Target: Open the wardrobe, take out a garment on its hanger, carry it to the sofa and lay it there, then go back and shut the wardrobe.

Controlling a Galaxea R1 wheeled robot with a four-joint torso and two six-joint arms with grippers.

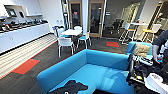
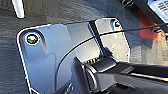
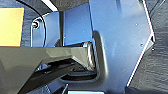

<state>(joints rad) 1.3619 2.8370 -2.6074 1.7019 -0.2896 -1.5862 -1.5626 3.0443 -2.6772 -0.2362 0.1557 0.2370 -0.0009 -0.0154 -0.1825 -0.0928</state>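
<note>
At the wrists, above dark carpet (image 2: 62,12): cannot tell how far open the left hand is, nor the right hand, nor whether either has hold of anything. Seen there: the robot's own plates and bars, with floor beyond.

Just ahead and below, in the head view: the sofa (image 1: 105,60), bright blue, its corner turned toward the room. On its seat, close to the near edge: the garment (image 1: 70,88), black and limp, spread flat on the cushion and apart from any hand. Hanger too small to make out among the folds.

Further out: white chairs (image 1: 65,42) round a small tabletop (image 1: 71,32), well apart from the sofa, and orange patches in the carpet. At the right edge, a person's arm (image 1: 160,40) beside a control rig.

Judging from this: opening, taking out, carrying and laying down look done, since the garment rests on the sofa. Left to do, by the task: going back to the wardrobe and closing it.
</note>
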